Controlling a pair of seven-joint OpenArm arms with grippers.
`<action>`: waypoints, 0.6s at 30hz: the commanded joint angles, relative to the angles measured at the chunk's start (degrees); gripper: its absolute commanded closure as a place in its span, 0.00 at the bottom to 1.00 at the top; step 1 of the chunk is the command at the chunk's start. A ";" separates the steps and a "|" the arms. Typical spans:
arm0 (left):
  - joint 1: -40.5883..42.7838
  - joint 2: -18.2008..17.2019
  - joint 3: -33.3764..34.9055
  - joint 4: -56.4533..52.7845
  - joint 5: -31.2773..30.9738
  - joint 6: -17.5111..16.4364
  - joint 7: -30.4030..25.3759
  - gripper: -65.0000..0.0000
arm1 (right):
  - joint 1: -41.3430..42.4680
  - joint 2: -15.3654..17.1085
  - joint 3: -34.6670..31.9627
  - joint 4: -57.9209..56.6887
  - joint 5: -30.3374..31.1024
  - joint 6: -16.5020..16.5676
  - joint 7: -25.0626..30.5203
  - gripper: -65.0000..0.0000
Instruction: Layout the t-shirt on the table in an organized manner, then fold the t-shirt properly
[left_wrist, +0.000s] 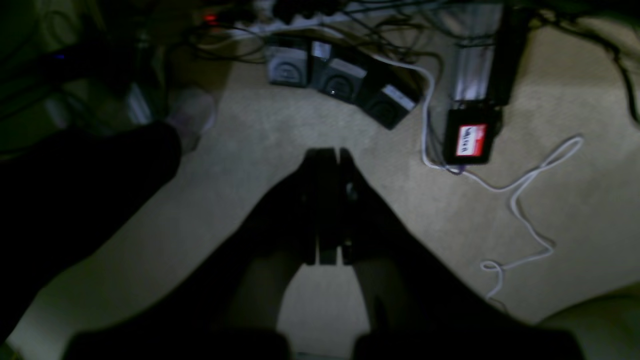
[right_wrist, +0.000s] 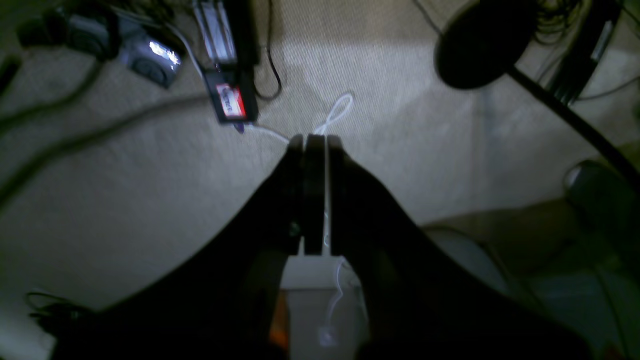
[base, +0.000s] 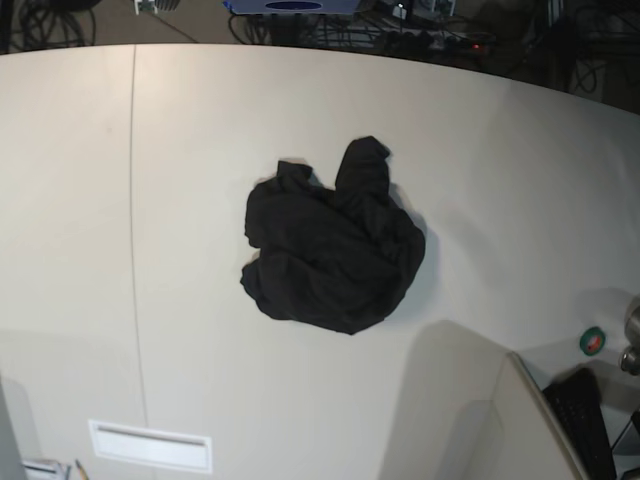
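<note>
The t-shirt (base: 335, 250) lies crumpled in a black heap near the middle of the off-white table (base: 80, 200); neither arm appears in the base view. My left gripper (left_wrist: 330, 151) shows only in the left wrist view, its jaws pressed together with nothing between them, hanging over beige carpet. My right gripper (right_wrist: 315, 138) shows in the right wrist view, also shut and empty, over the same carpet. The shirt and table do not appear in either wrist view.
A thin seam (base: 133, 200) runs down the table's left part. A white plate (base: 150, 446) sits at the front, a black keyboard (base: 590, 425) and a green button (base: 593, 341) at the right. Below the grippers are cables (left_wrist: 525, 200), power bricks (left_wrist: 345, 80) and a red-labelled box (left_wrist: 470, 140).
</note>
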 joint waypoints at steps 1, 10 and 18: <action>2.91 -0.42 0.08 4.15 -0.03 0.14 -1.09 1.00 | -1.62 0.19 0.11 5.05 0.27 0.05 -0.49 1.00; 24.10 -9.04 -0.71 39.84 -5.49 0.14 -1.27 1.00 | -12.61 0.19 0.11 32.40 0.27 -0.03 -14.64 1.00; 26.56 -19.33 -0.80 56.64 -34.67 0.14 -1.00 1.00 | -14.81 0.02 -1.29 60.70 0.27 -0.03 -19.57 1.00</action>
